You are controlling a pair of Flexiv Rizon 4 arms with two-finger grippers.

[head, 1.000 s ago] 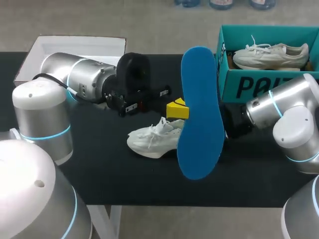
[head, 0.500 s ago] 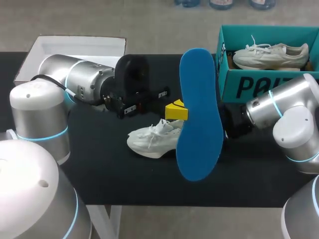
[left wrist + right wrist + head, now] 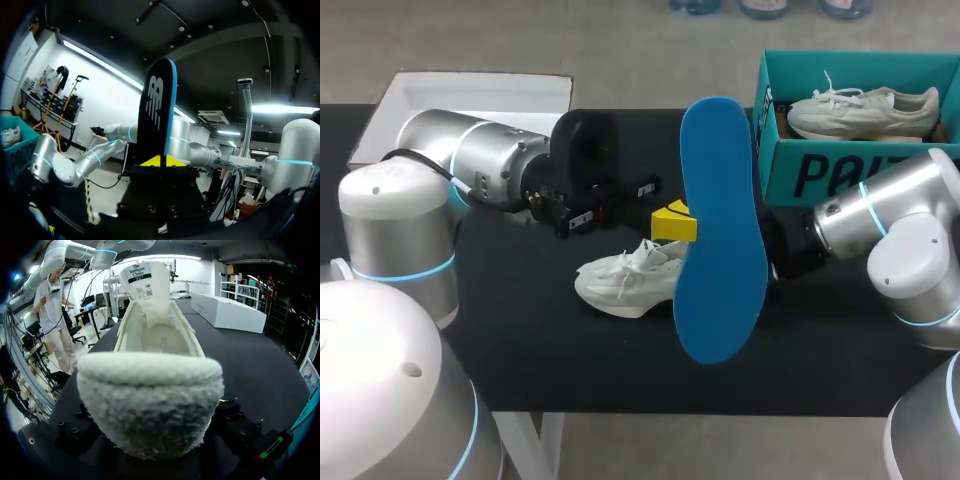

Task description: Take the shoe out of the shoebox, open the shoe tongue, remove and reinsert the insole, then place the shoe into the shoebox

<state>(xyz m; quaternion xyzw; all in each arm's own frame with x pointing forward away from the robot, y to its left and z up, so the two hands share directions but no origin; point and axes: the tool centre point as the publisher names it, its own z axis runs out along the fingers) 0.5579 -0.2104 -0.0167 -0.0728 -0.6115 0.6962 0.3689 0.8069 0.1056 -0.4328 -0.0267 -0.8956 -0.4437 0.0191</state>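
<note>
Head view: the blue insole (image 3: pixel 720 230) stands upright at frame centre, flat face to the camera, its long axis running from upper to lower frame with the broader end lowermost. The left claw (image 3: pixel 675 222), on the left arm (image 3: pixel 470 160), pinches the insole's left edge near mid-length. In the left wrist view the insole (image 3: pixel 159 110) is seen from its black underside, clamped between the left claw's (image 3: pixel 161 161) two yellow tips and rising straight ahead of them. The white shoe (image 3: pixel 630 280) rests on the black tabletop (image 3: pixel 570 350), long axis across the frame, toe toward the left and heel hidden behind the insole. In the right wrist view the shoe (image 3: pixel 150 390) points away from the right claw (image 3: pixel 150 460), heel nearest and tongue (image 3: pixel 145 285) raised at the far end. Whether this claw grips the heel cannot be told. The teal shoebox (image 3: pixel 790 175), upper right, holds a second shoe (image 3: pixel 865 110).
</note>
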